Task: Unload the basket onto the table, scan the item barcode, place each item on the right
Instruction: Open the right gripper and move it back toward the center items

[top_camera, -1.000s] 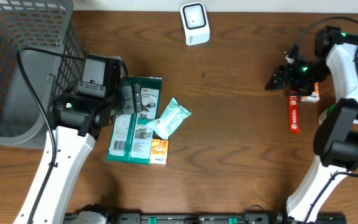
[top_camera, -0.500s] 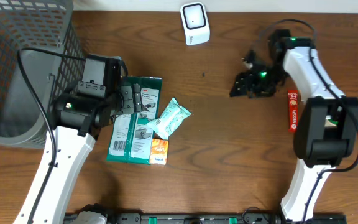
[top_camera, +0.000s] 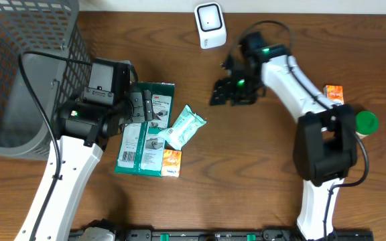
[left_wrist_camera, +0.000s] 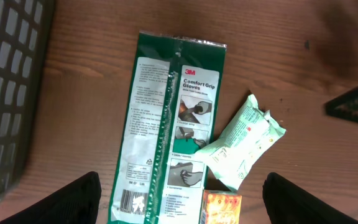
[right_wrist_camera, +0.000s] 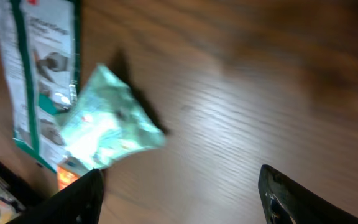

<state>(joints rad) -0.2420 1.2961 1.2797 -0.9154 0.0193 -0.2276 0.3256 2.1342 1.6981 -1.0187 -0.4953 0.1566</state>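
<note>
A green 3M gloves package lies flat left of centre, its barcode facing up. A mint wipes pack rests across its right edge, with a small orange box just below. My left gripper hovers open over the package's upper part, holding nothing. My right gripper hangs open over bare wood to the right of the wipes pack; its fingers are spread wide and empty. The white scanner stands at the back edge.
A grey mesh basket fills the far left. An orange box and a green round object sit at the right, beside the right arm.
My right arm has swung left from the right side of the table to the middle, near the wipes pack. The left arm and the items have not moved.
</note>
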